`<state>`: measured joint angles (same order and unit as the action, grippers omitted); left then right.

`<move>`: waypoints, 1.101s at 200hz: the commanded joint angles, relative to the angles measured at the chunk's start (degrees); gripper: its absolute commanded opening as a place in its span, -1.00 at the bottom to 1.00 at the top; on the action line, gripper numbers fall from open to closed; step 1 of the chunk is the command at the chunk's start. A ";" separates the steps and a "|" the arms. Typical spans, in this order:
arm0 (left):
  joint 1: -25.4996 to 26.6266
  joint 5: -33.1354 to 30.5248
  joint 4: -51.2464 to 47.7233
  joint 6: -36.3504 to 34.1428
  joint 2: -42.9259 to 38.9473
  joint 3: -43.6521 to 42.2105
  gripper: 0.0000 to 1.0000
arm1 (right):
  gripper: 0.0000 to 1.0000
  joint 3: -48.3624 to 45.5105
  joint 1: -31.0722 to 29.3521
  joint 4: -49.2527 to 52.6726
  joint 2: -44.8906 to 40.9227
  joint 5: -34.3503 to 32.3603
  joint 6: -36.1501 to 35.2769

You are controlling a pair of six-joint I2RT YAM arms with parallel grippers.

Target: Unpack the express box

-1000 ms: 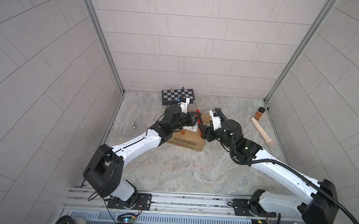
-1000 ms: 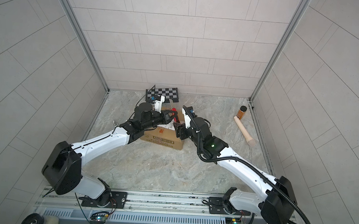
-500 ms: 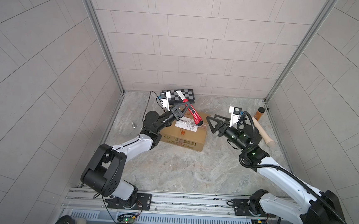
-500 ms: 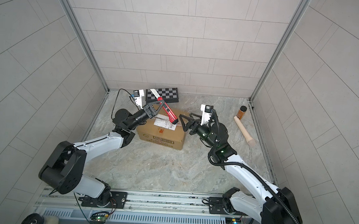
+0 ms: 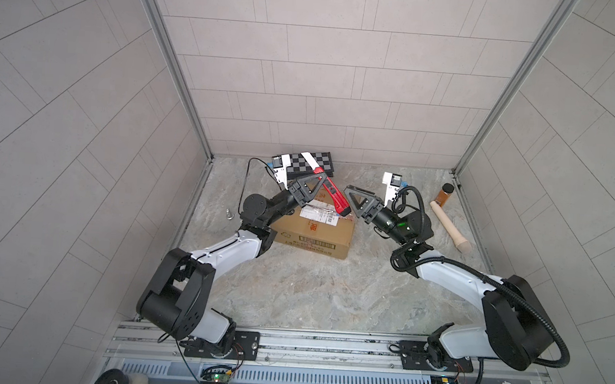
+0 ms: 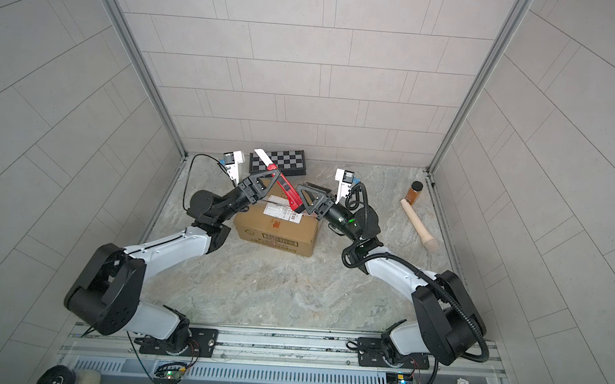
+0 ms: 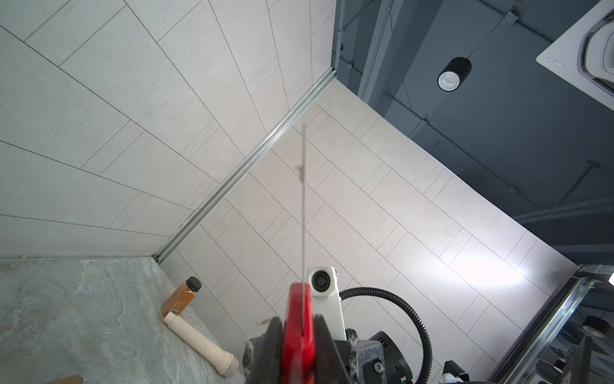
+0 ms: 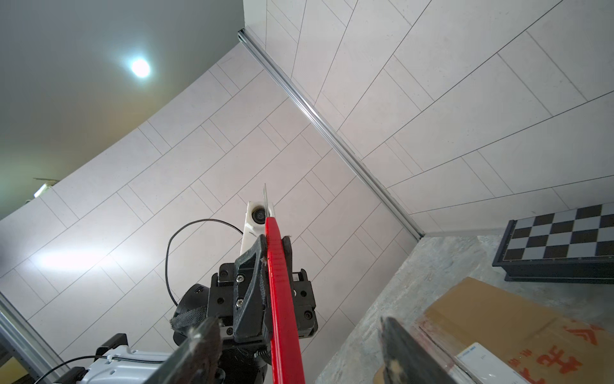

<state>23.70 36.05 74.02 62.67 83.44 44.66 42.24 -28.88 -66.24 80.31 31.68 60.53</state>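
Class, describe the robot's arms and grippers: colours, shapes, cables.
The left arm and right arm have white shells and black joints. The left gripper and right gripper have black triangular jaws and white camera brackets. A ribbed black hose follows the right arm; a thin black wire loops off the left.

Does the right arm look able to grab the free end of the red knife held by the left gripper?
Probably yes. The right gripper is open; the right wrist view shows the red knife's handle end between its fingers. The left gripper clamps it nearer the blade, leaving that end free.
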 commanded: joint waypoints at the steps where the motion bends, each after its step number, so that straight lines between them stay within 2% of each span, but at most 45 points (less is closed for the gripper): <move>1: 0.11 0.84 3.26 0.82 -1.77 0.60 -1.00 | 0.52 1.96 -0.86 -3.55 -0.59 2.29 0.88; 39: 0.10 -0.19 3.41 1.48 -1.79 1.46 -1.00 | 0.55 2.41 -2.68 -0.96 -0.65 0.98 -2.22; 73: 0.66 -2.70 3.44 1.96 -2.58 2.41 -1.00 | 0.63 2.30 -4.16 -2.75 0.48 -2.27 -3.10; 123: 2.13 -4.55 3.59 2.54 -2.71 3.67 -1.00 | 0.62 4.10 -5.04 -8.84 4.38 -3.52 0.52; 220: 3.71 -4.56 3.63 1.97 -2.54 4.35 -1.00 | 0.56 6.00 -5.56 -11.55 6.04 -5.46 1.87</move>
<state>26.72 30.48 75.22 64.77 82.13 47.07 46.61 -33.89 -73.76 85.62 27.29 60.90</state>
